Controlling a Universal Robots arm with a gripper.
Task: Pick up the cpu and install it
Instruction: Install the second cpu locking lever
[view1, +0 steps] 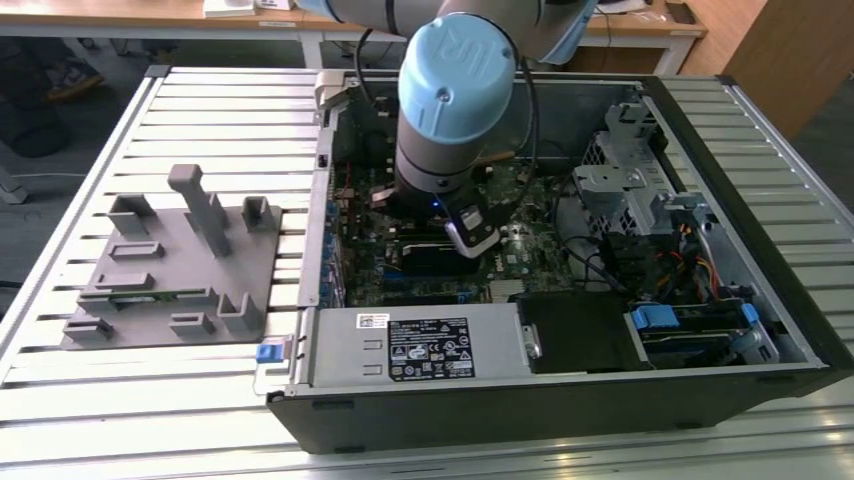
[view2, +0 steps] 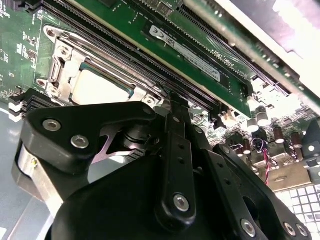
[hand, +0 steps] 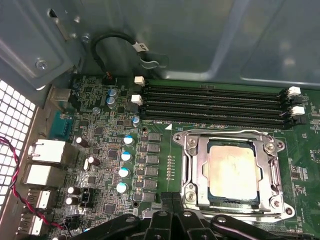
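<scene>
Silver shows inside the socket frame (hand: 232, 172) on the motherboard (hand: 150, 150): the cpu (hand: 232, 170) already lies flat within the metal bracket, seen from above in the first wrist view and at a slant in the second wrist view (view2: 97, 90). The arm (view1: 454, 90) reaches down into the open computer case (view1: 747, 260), and the gripper (hand: 172, 202) hangs just above the board beside the socket, its black fingers (view2: 175, 130) drawn together with nothing between them. The grey plastic tray (view1: 174, 270) sits on the table, well apart from the case. What worries me is seating: if the chip rests slightly off its keyed position, any downward press could bend the socket contacts. The fingers are also near the memory slots (hand: 215, 102), so a sideways drift might knock them.
</scene>
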